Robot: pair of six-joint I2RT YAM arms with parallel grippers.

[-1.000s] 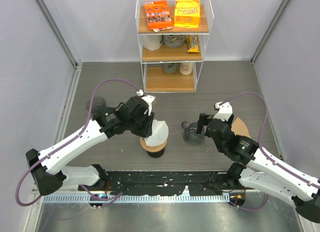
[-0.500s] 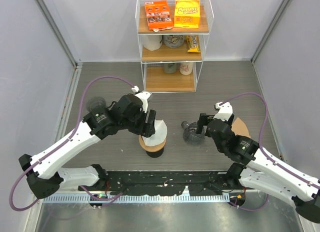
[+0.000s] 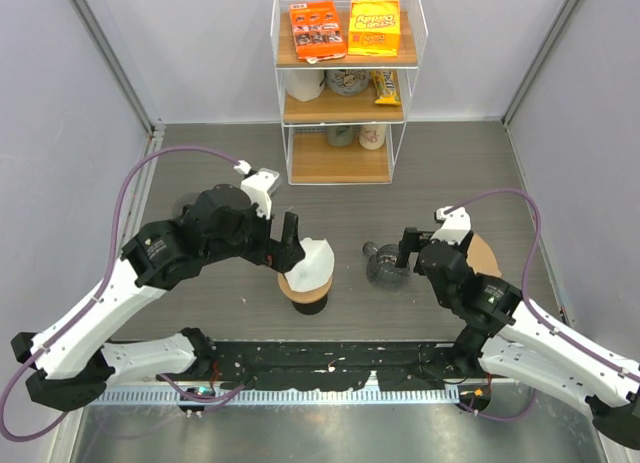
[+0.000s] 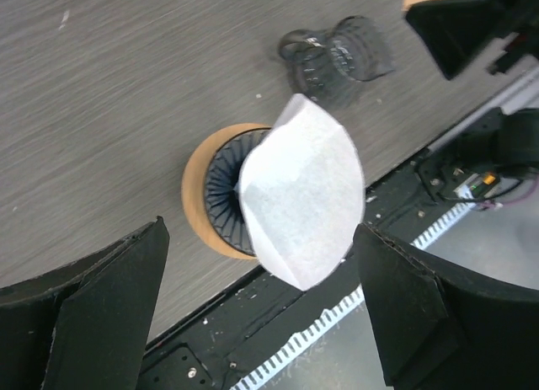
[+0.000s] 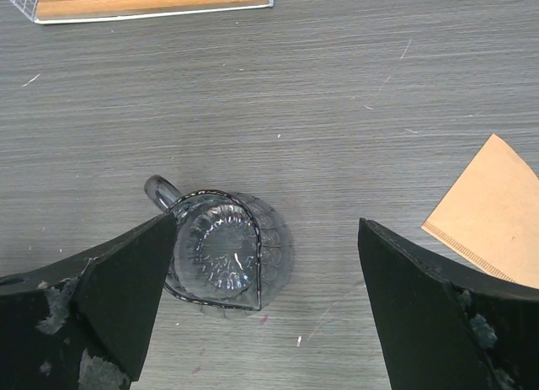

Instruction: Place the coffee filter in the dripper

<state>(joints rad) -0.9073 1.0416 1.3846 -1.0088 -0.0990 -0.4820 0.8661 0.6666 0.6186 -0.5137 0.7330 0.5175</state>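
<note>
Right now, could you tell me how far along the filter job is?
Mostly done: the white filter sits in the dripper, tilted over its rim. In hand: nothing; the left gripper is open, clear of it, the right gripper open above the glass jug. Left: perhaps seating the filter squarely.

Glass pitcher (image 5: 223,251): upright on the table, seen from above, with its handle toward the far left (clear, ribbed wall).
Brown paper sheet (image 5: 493,213): fan-shaped, flat on the table, right of the pitcher and apart from it.
Wire rack (image 3: 340,163): at the table's far edge, with three wooden shelves.
Top shelf: orange box (image 3: 317,29) and yellow box (image 3: 374,25) side by side.
Middle shelf: white cup (image 3: 305,83), patterned container (image 3: 347,81), yellow snack packet (image 3: 387,86).
Bottom shelf: two cups (image 3: 340,135) at the back, mostly hidden.
Table (image 3: 450,163): grey wood-grain.
</note>
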